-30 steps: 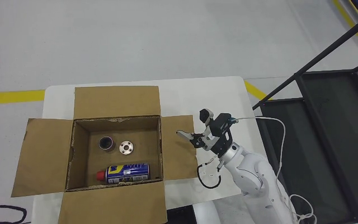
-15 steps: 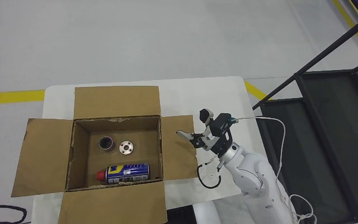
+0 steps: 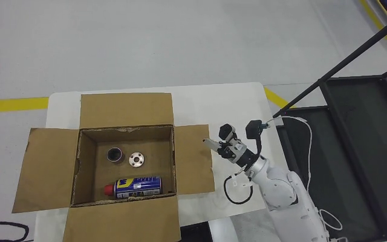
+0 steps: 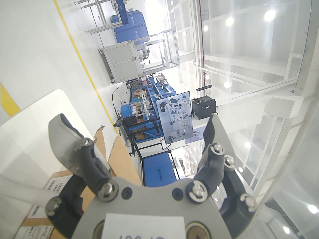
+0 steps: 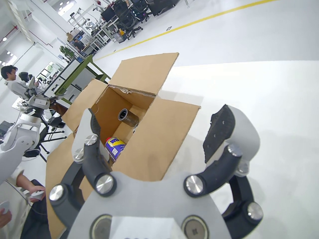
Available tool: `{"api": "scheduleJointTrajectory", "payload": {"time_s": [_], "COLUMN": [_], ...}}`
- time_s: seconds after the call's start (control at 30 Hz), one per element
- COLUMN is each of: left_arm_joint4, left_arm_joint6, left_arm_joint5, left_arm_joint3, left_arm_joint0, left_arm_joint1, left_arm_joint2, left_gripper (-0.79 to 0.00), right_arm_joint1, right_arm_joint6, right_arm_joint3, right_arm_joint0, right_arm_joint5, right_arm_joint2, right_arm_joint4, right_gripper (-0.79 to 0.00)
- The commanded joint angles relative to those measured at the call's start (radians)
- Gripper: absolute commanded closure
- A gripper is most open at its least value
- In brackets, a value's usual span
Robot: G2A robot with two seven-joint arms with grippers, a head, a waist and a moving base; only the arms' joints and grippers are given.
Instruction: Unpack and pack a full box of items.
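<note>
Top view: spread, empty right claw (image 3: 213, 144) should clear the flap of the brown cardboard box (image 3: 126, 109) before reaching inside.

A white table (image 3: 217, 100) sits across a yellow floor line (image 3: 21, 104), a dark metal rack (image 3: 357, 139) beside it

White glossy shells are worn by the right arm (image 3: 284, 193); a black cable (image 3: 226, 192) is looped nr its wrist. The right gripper (image 5: 155, 115) & left gripper (image 4: 136, 119) are built w/ silver plates (image 5: 149, 200), black links (image 5: 214, 172), round screws (image 5: 193, 182), grey fingers (image 5: 243, 130).
</note>
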Motion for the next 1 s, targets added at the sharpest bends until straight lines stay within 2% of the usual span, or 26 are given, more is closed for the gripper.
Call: {"api": "scheduleJointTrajectory", "payload": {"time_s": [0.0, 0.33, 0.37, 0.4, 0.47, 0.63, 0.77, 0.97], "left_arm_joint4": [0.0, 0.0, 0.0, 0.0, 0.0, 0.0, 0.0, 0.0], "left_arm_joint6": [0.0, 0.0, 0.0, 0.0, 0.0, 0.0, 0.0, 0.0], "left_arm_joint5": [0.0, 0.0, 0.0, 0.0, 0.0, 0.0, 0.0, 0.0], "left_arm_joint3": [0.0, 0.0, 0.0, 0.0, 0.0, 0.0, 0.0, 0.0], "left_arm_joint0": [0.0, 0.0, 0.0, 0.0, 0.0, 0.0, 0.0, 0.0], "left_arm_joint1": [0.0, 0.0, 0.0, 0.0, 0.0, 0.0, 0.0, 0.0], "left_arm_joint2": [0.0, 0.0, 0.0, 0.0, 0.0, 0.0, 0.0, 0.0], "left_gripper": [-0.785, -0.785, -0.785, -0.785, -0.785, -0.785, -0.785, -0.785], "right_arm_joint1": [0.003, 0.016, 0.016, 0.017, 0.02, 0.026, 0.03, 0.039], "right_arm_joint6": [0.041, 0.237, 0.245, 0.262, 0.303, 0.353, 0.356, 0.378], "right_arm_joint3": [0.011, 0.078, 0.078, 0.079, 0.073, 0.063, 0.048, 0.0], "right_arm_joint0": [-0.001, -0.005, -0.006, -0.006, -0.005, -0.001, 0.0, 0.0], "right_arm_joint5": [0.023, 0.059, 0.057, 0.057, 0.052, 0.058, 0.055, 0.053], "right_arm_joint2": [0.012, -0.017, -0.02, -0.025, -0.038, -0.069, -0.073, -0.072], "right_arm_joint4": [0.052, 0.358, 0.401, 0.433, 0.472, 0.547, 0.561, 0.619], "right_gripper": [-0.785, -0.785, -0.742, -0.65, -0.536, -0.471, -0.391, -0.376]}}
